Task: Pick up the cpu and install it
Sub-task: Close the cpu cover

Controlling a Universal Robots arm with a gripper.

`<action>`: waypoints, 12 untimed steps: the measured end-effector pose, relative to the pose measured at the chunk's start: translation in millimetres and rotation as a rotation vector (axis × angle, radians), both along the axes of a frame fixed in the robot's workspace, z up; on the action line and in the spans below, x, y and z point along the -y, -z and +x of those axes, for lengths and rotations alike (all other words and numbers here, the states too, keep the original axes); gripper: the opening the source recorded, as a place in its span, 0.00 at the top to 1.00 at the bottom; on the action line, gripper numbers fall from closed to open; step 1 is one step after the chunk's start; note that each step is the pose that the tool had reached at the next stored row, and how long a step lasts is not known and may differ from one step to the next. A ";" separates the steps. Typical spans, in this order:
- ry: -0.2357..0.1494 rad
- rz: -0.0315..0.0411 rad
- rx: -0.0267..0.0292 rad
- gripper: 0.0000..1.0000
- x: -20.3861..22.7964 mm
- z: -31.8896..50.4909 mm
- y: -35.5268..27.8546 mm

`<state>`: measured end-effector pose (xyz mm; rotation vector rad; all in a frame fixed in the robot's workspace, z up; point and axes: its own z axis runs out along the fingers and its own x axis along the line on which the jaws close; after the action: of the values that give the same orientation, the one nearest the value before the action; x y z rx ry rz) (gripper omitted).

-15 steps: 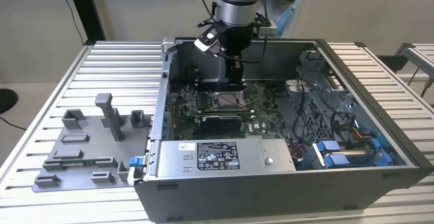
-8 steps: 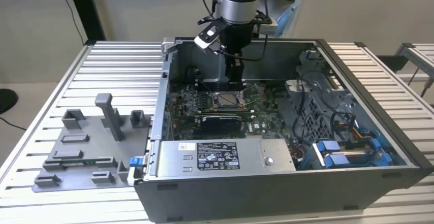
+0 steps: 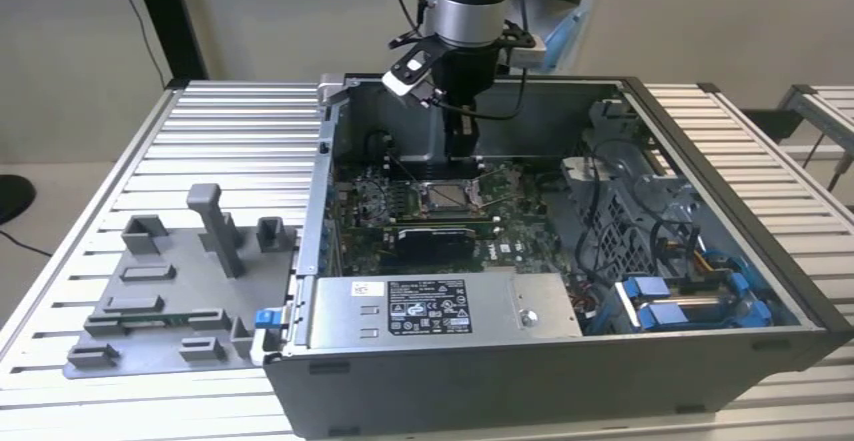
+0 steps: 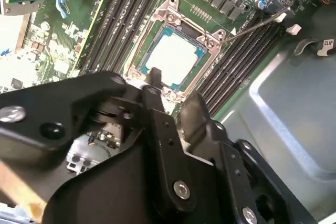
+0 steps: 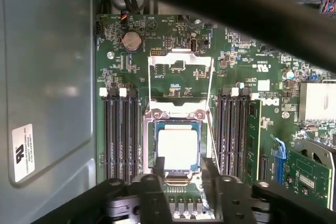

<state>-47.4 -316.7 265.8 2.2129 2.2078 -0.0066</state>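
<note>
Inside open case (image 3: 534,371), cpu (image 5: 178,148) lies flat in socket (image 5: 151,129), load frame (image 5: 157,59) flipped back. Gripper (image 5: 185,167) hovers just above cpu's near edge, fingers apart, holding nothing. In exterior view, gripper sits at socket's 12 o'clock. Likely seating stage, which calls for square alignment, no sideways drag, no pressing on pins, and clearance from lever (image 4: 257,24).
</note>
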 end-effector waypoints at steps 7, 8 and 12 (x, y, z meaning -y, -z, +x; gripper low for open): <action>0.000 0.0000 -0.0005 1.00 0.0 0.0 0.0; 0.000 0.0000 -0.0006 1.00 0.0 0.0 0.0; 0.000 0.0000 -0.0007 1.00 0.0 0.0 0.0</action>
<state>-47.4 -316.7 265.8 2.2132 2.2081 -0.0074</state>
